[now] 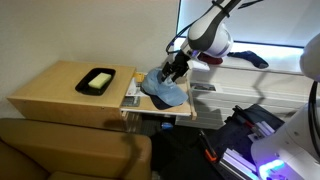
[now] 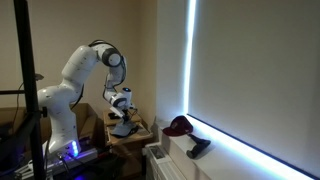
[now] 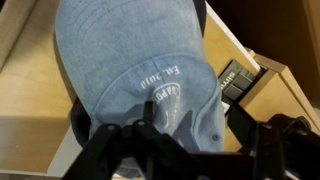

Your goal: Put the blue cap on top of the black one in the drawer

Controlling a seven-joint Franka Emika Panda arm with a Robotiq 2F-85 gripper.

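Status: blue cap (image 3: 135, 60) is in the drawer (image 3: 25, 100), crown up, and fills most of the wrist view. The stitched lettering on its front panel faces the camera. A dark edge shows from under it at the lower left, which looks like the black cap (image 3: 76, 122), so blue is lying on top of black. Just beside the blue cap on the right is a small black tag (image 3: 236, 80) on the pale wood. The gripper (image 3: 195, 128) is at the top of the cap's crown. Its dark fingers (image 3: 122, 148) stand either side of a bit of blue fabric, but they are not pinching it, just spread around it. In an exterior view the drawer (image 1: 150, 110) is pulled out from the wooden cabinet (image 1: 50, 90) with the blue cap (image 1: 163, 92) in it, the gripper (image 1: 175, 70) touching its top and the white arm (image 1: 210, 35) reaching down. A black tray (image 1: 100, 81) with pale contents sits on the cabinet top, well apart from the drawer. Another dark cap (image 2: 180, 125) rests on the window ledge.
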